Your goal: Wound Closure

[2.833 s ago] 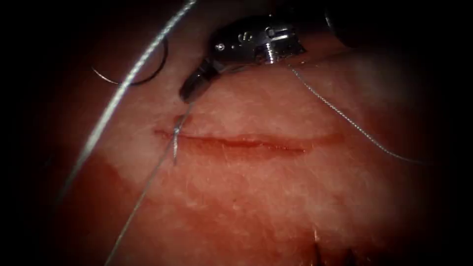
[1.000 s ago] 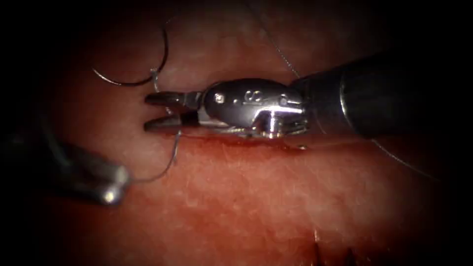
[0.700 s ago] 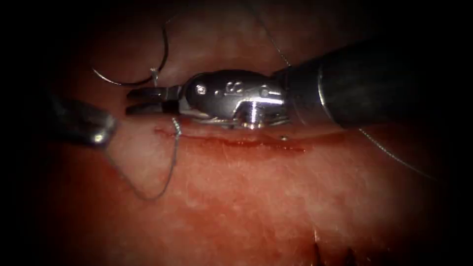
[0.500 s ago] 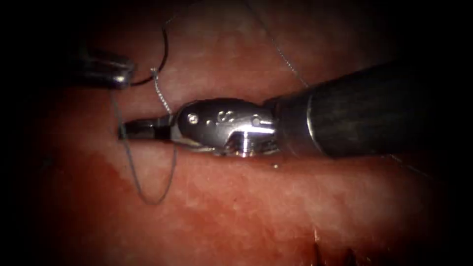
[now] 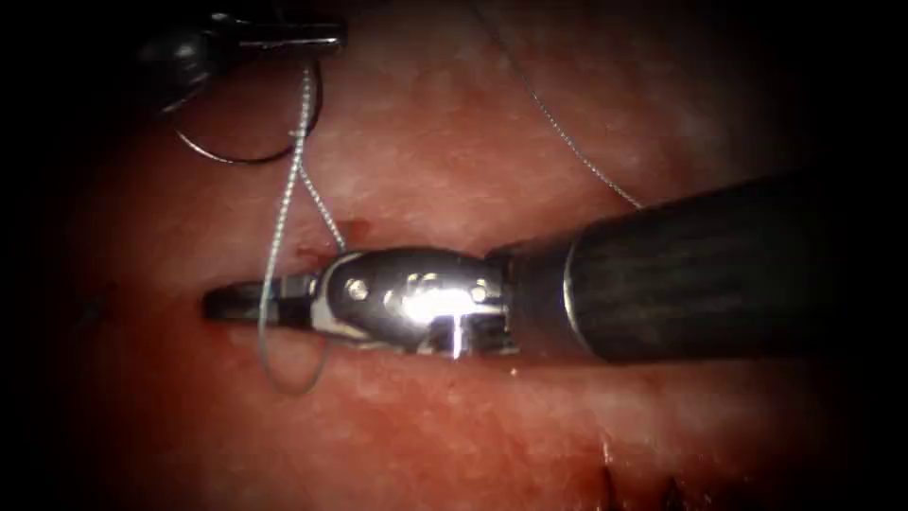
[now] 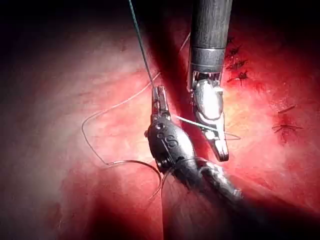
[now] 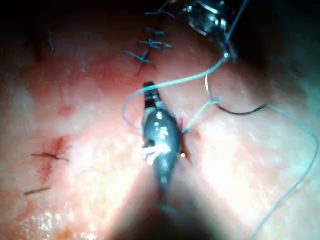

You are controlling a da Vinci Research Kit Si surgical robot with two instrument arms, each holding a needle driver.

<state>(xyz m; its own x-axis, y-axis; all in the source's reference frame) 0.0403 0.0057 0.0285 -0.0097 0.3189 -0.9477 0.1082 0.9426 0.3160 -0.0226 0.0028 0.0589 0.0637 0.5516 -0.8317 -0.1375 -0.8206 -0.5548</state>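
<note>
The needle lies free on the tissue above the cut's left end. The thread is pinched in the left tool and looped around the right tool, whose jaws are pressed together, empty.

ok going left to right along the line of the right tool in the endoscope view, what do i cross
Tip of the right tool's jaws → thread loop draped across the jaws → shiny wrist body → dark shaft. The needle lies on the tissue farther back, below the left tool, which holds the thread.
</note>
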